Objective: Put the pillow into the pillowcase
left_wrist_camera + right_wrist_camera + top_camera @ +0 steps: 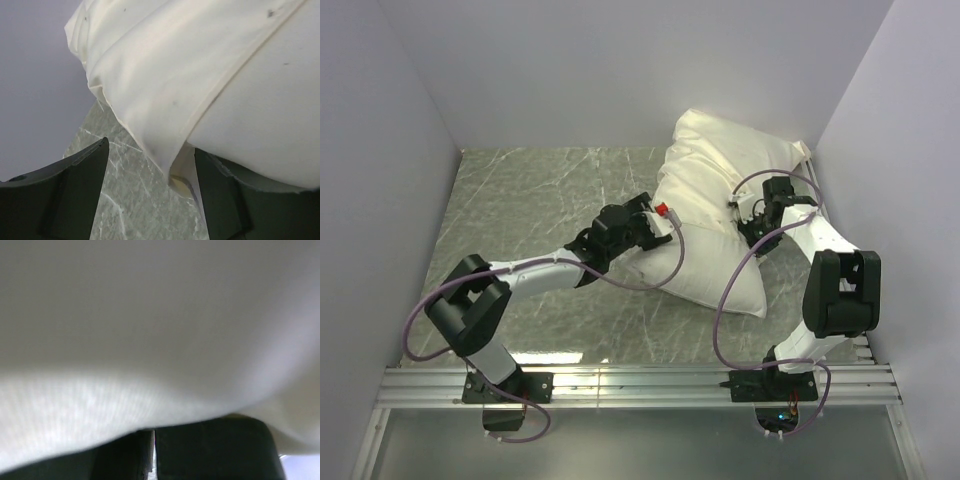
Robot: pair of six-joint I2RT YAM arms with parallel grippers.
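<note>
Table point(520, 200): grey-green marbled top, thin white veins. A bare stretch lies left of the left gripper point(668, 224) and beyond it. There is a bright glare strip on the top, on the near side of both grippers.

Rail point(640, 380): ribbed aluminium along the near edge.

Walls: plain, pale lavender-white.
- Left wall point(370, 200): well left of the left gripper.
- Back wall point(620, 70): beyond both.
- Right wall point(910, 150): near, right of the right gripper point(750, 225).

Light: even, diffuse; shadows soft.

Left wrist view: same marbled top below the fingers, plain wall beyond to the left.
</note>
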